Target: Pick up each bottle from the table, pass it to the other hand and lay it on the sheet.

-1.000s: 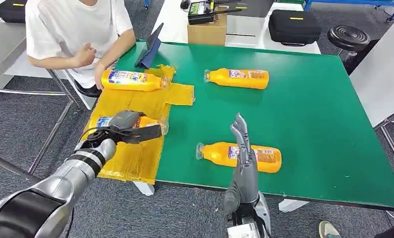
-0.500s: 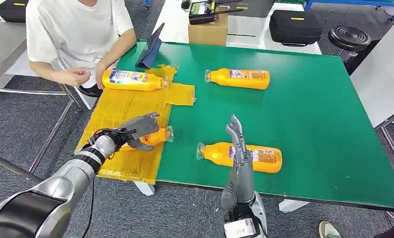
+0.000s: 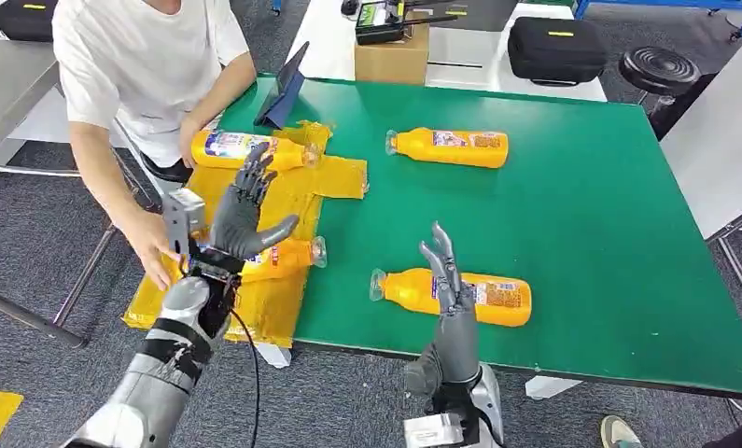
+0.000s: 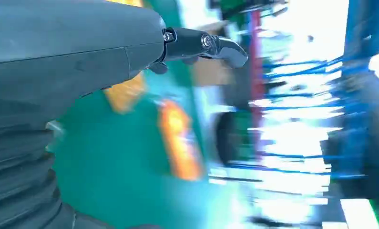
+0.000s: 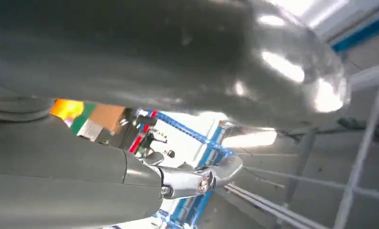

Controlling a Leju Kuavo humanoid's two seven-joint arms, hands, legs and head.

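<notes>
- The left hand [image 3: 245, 210] is hovering over the sheet [image 3: 255, 201] at the counter's [image 3: 581, 215] left edge, fingers spread apart and holding nothing; a bottle [image 3: 278, 259] is lying on the sheet just beneath it.
- The right hand [image 3: 446, 275] is standing upright at the near edge, fingers straight, apart and empty, just in front of the near bottle [image 3: 460, 294].
- A second bottle [image 3: 245, 149] is resting at the sheet's far end; a far bottle [image 3: 449, 147] is lying mid-counter toward the far edge.
- The step in hand looks like picking the near bottle; I would wrap it around its middle, keeping it level for the pass.
- Open green is lying between the two counter bottles; a person's hand [image 3: 157, 247] is reaching near the sheet's left edge, so the left arm is wanting care.
</notes>
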